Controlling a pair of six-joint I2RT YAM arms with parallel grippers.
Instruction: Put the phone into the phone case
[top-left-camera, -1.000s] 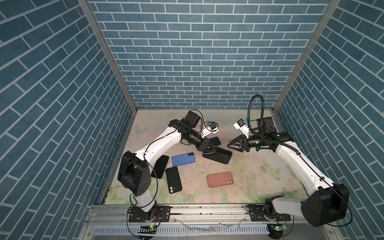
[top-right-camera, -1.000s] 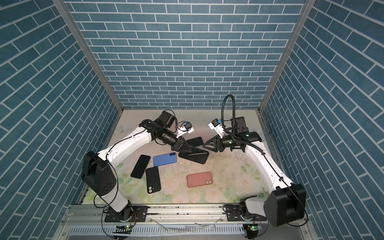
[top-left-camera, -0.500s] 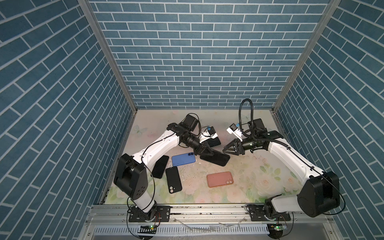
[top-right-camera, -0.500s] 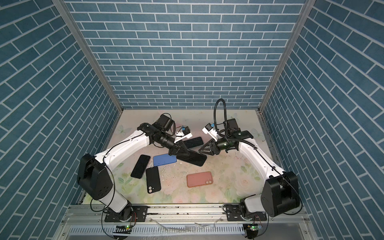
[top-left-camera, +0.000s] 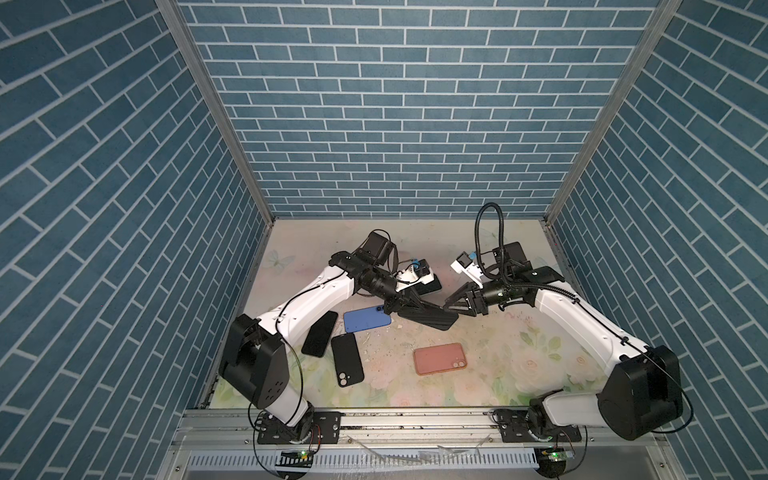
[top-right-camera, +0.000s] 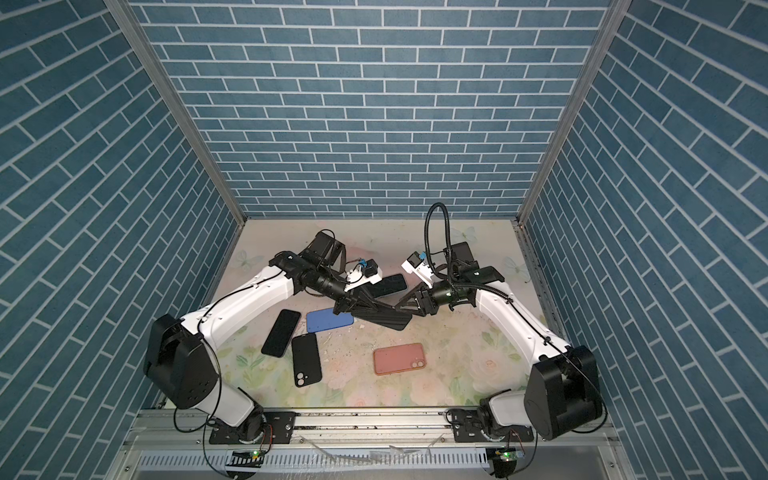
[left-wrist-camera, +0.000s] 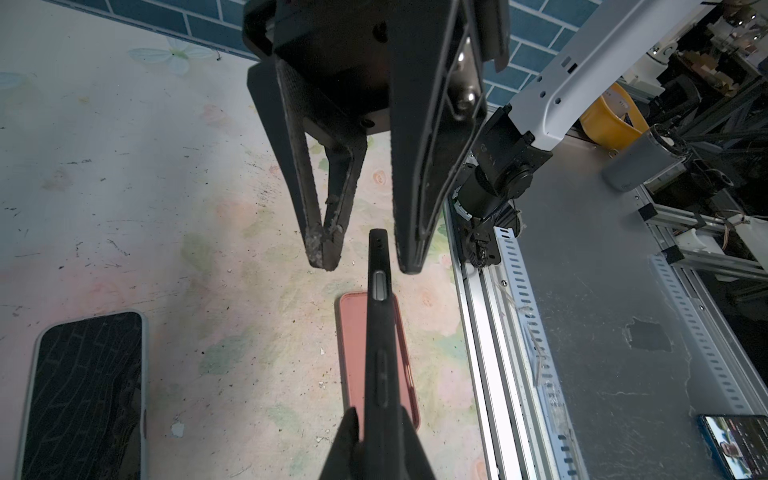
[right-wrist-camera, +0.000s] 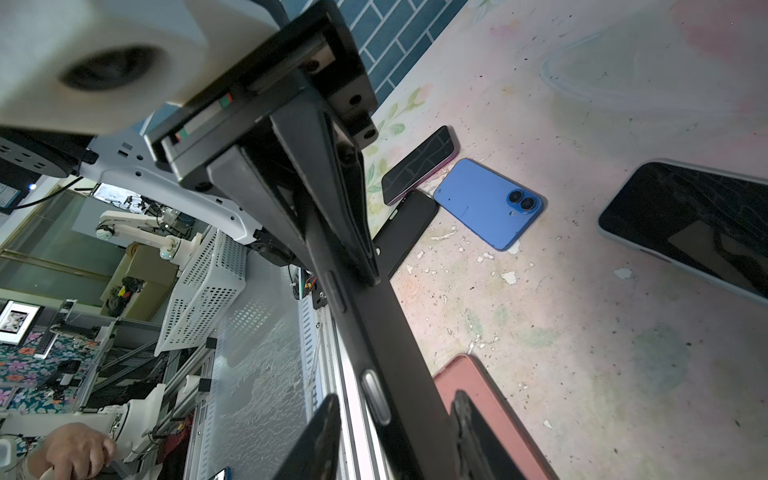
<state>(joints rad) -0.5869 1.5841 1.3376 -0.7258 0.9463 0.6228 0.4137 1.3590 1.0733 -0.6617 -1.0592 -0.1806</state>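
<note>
In both top views my left gripper (top-left-camera: 419, 311) is clamped on one end of the black case (top-left-camera: 434, 321). It holds the case tilted, off the table (top-left-camera: 498, 374) near the middle. The right gripper (top-left-camera: 446, 304) is at the other end, and from up there I can't tell whether it touches.

The left wrist view settles that. The case (left-wrist-camera: 379, 332) runs edge-on away from the left gripper (left-wrist-camera: 377, 411). Its far tip sits between the right gripper's (left-wrist-camera: 365, 259) spread fingers with a gap on each side, so nothing is gripped there. The right wrist view shows the same gaps, plus the case's side buttons.

No view tells me whether a phone is inside. The pink case (top-left-camera: 440, 358) lies flat nearer the front rail, and the left wrist view lines it up behind the held case. The blue phone (right-wrist-camera: 486, 203) lies camera side up.
</note>
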